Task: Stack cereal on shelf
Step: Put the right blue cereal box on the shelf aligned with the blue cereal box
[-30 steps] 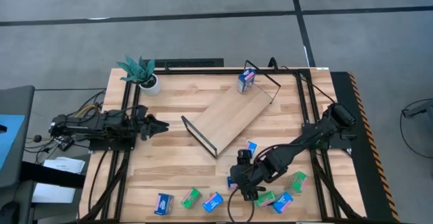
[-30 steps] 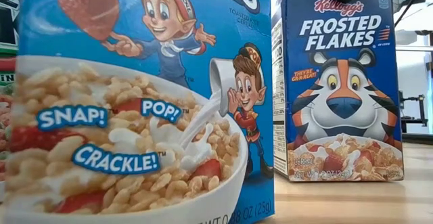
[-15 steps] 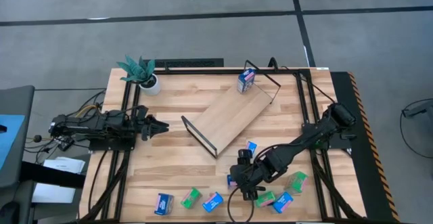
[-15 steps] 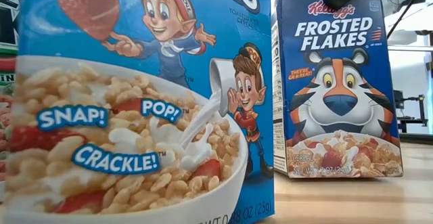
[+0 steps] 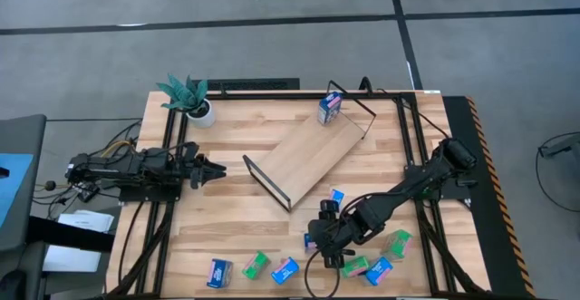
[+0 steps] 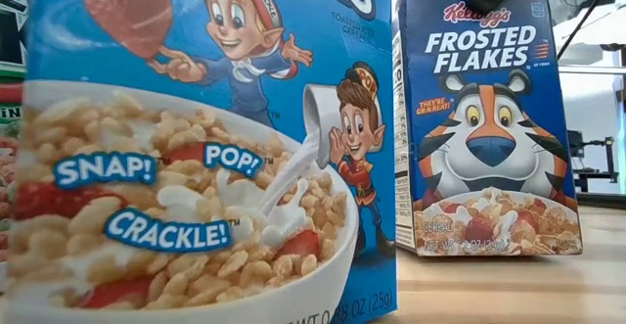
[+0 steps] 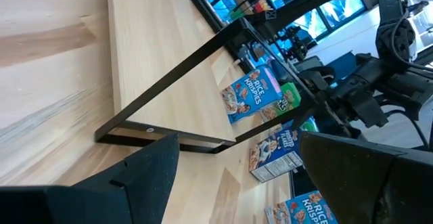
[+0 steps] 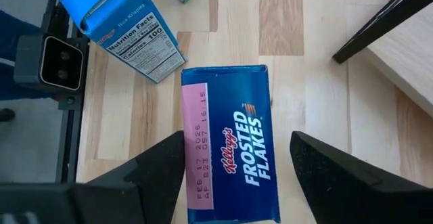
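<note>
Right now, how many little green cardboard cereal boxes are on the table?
3 small green cardboard boxes near the front edge: one left of the right arm, two beside it. The arm may hide more.

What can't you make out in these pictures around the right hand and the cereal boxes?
- Right hand: in the right wrist view its fingers flank the Frosted Flakes box, but contact is hidden.
- High view: the right arm covers that box; box prints are too small to read.
- Low view: the Rice Krispies box fills much of the frame, cut by the edges, hiding the shelf.
</note>
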Controlling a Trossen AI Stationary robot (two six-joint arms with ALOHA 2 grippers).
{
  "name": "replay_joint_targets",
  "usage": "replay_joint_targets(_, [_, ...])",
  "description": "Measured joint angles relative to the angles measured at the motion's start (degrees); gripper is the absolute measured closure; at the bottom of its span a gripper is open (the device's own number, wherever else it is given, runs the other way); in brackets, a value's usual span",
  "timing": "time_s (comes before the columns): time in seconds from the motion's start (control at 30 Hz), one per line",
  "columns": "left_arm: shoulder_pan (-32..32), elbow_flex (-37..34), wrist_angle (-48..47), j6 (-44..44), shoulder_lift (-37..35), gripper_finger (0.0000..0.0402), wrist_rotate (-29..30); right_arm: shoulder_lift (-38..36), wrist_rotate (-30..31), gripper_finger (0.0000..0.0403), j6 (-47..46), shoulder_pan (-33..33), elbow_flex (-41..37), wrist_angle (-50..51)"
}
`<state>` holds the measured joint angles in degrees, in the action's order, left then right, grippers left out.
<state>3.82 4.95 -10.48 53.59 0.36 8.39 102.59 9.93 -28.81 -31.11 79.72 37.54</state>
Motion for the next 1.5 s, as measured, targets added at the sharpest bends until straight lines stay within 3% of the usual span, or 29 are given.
replay_joint_targets(0.33, [0.01,0.0,-0.87,-0.01,0.0,0.0109,-0.01,-0.02,-0.9,0.0153,-1.23,0.13,0.0,0.04])
replay_joint_targets(0.73, [0.01,0.0,-0.87,-0.03,0.0,0.0109,-0.03,-0.04,-1.22,0.0242,-1.32,0.13,0.0,-0.2])
replay_joint_targets(1.0, [0.01,0.0,-0.85,-0.03,0.0,0.0109,-0.03,-0.04,-1.22,0.0255,-0.95,1.19,3.25,0.73])
replay_joint_targets(1.23, [0.01,0.0,-0.85,-0.03,0.0,0.0109,-0.03,-0.04,-1.2,0.025,5.12,3.87,10.82,10.46])
replay_joint_targets(1.5, [0.01,0.0,-0.85,-0.13,0.0,0.0109,-0.04,-0.09,-0.97,0.0253,18.19,7.9,20.6,26.6])
